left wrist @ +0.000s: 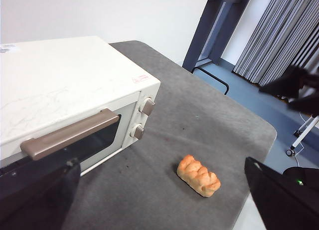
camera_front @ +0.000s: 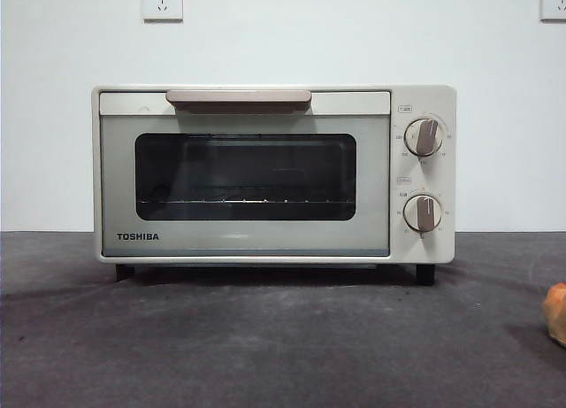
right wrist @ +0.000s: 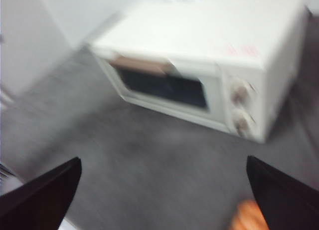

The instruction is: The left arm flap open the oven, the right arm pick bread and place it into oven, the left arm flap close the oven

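Both sets of jaws gape wide, gripping nothing, above the grey counter [camera_front: 265,355]. Oven [camera_front: 274,173] sits door shut; bread [left wrist: 198,175] lies on the counter near its knob side.

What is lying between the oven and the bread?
Only bare grey table lies between the oven and the bread; the left wrist view shows it.

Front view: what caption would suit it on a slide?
Closed oven on the grey table, bread at the edge.
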{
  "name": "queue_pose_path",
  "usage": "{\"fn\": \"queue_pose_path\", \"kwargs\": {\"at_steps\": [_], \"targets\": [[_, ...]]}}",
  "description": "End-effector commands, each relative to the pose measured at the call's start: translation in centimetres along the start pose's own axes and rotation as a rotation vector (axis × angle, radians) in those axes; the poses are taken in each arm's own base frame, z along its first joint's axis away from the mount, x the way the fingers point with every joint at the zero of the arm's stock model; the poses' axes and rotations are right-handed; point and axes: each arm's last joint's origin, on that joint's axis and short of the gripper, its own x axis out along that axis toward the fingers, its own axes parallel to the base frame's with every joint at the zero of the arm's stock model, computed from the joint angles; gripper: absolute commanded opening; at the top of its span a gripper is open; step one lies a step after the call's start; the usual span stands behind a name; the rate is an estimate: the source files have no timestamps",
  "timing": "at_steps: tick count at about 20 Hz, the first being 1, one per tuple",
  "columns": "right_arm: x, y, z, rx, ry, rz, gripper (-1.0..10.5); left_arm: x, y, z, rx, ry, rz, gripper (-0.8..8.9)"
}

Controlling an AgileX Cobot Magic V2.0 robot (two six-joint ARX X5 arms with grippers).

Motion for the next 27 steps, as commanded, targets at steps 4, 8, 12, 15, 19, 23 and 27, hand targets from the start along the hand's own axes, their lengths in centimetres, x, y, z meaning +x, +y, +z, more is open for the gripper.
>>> {"fn": "queue_pose_path", "kwargs": {"at_steps": [4, 8, 12, 15, 19, 23, 27], "targets": [[3.1, -1.8, -0.8, 0.131, 0.241, -0.155, 5.7, -0.1, -0.3, 1.1, 0.058, -0.063, -0.01, 5.32], [6.1, -3.3, -1.4, 0.221, 0.37, -0.207, 5.6, -0.1, -0.3, 1.2, 0.065, -0.074, -0.011, 5.31], [9.3, -5.1, -2.5, 0.262, 0.519, -0.307, 5.4, -0.1, -0.3, 1.2, 0.064, -0.072, -0.011, 5.31], [12.3, -6.7, -3.9, 0.296, 0.635, -0.34, 5.4, -0.2, -0.3, 1.1, 0.064, -0.071, -0.011, 5.31], [15.3, -8.3, -5.5, 0.321, 0.717, -0.355, 5.4, -0.1, -0.3, 1.1, 0.061, -0.071, -0.012, 5.31], [17.3, -9.5, -6.9, 0.341, 0.784, -0.367, 5.4, -0.1, -0.3, 1.1, 0.06, -0.071, -0.012, 5.31], [18.9, -10.3, -7.3, 0.34, 0.784, -0.367, 5.2, -0.1, -0.3, 1.1, 0.059, -0.07, -0.011, 5.31]]}}
